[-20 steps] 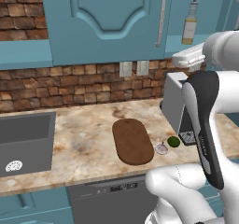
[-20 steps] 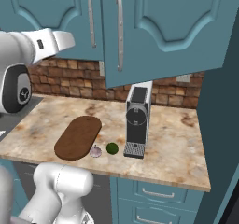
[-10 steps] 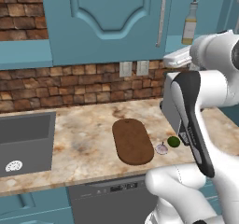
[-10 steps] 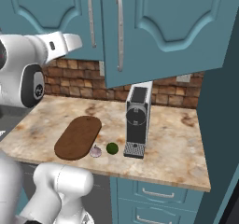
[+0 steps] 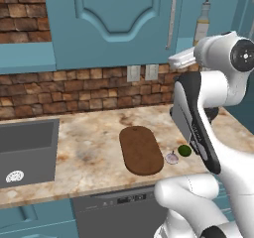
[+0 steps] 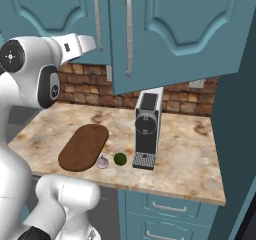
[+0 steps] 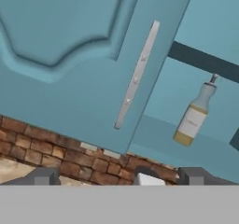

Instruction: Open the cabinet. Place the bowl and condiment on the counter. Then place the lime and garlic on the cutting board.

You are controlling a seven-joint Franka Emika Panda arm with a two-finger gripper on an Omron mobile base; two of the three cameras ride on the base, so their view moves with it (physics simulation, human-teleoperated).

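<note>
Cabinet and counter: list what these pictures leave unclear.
- Bowl: in the left base view the arm covers the open cabinet's lower shelf beside the bottle.
- Bottle label: too small in the hand view.
- Garlic against the cutting board: touching or apart, unclear.

Matt dark wooden cutting board (image 5: 141,149) on glossy marbled stone counter (image 5: 94,138); rough brick backsplash (image 5: 74,90).

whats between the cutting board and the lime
The garlic sits between the cutting board and the lime, clearest in the right base view.
</note>
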